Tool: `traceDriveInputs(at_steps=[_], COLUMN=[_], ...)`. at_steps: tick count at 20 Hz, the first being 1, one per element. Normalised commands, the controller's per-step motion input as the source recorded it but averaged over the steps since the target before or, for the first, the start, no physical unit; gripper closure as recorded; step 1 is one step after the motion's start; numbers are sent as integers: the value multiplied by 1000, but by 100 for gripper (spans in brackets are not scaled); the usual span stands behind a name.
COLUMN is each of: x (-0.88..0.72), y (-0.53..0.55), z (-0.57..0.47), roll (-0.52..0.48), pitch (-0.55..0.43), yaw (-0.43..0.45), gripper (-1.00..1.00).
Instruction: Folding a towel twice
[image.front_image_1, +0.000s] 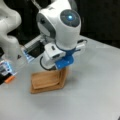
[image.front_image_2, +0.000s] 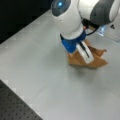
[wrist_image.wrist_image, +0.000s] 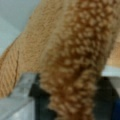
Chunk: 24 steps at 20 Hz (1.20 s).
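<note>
End effector (image.front_image_1: 60, 71) clamped on raised edge of orange-brown terry cloth towel (image.front_image_1: 46, 81), rest lying folded on grey bench (image.front_image_1: 95, 87) toward a front view's left.

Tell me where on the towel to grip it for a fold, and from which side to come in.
Best bet is the raised edge of the towel, taken from above. In a front view that flap stands up off the table while the rest lies flat in layers, so only there can the fingers close on cloth. The hand is already on that edge; the wrist view shows terry pile running between its fingers.
</note>
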Motion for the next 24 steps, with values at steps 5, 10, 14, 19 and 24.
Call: traceDriveInputs(at_steps=[5,10,14,19,24], x=[-524,-564,-453,-407,-311], y=[-425,-325,-181,-216,-287], z=[-99,-62,-71,-172,-191], roll=[-14,-38,-44,-45,-16], pitch=[-88,-149,-205,-259,-312], yaw=[163,158,172,185,230], gripper=[100,100,100,100,100])
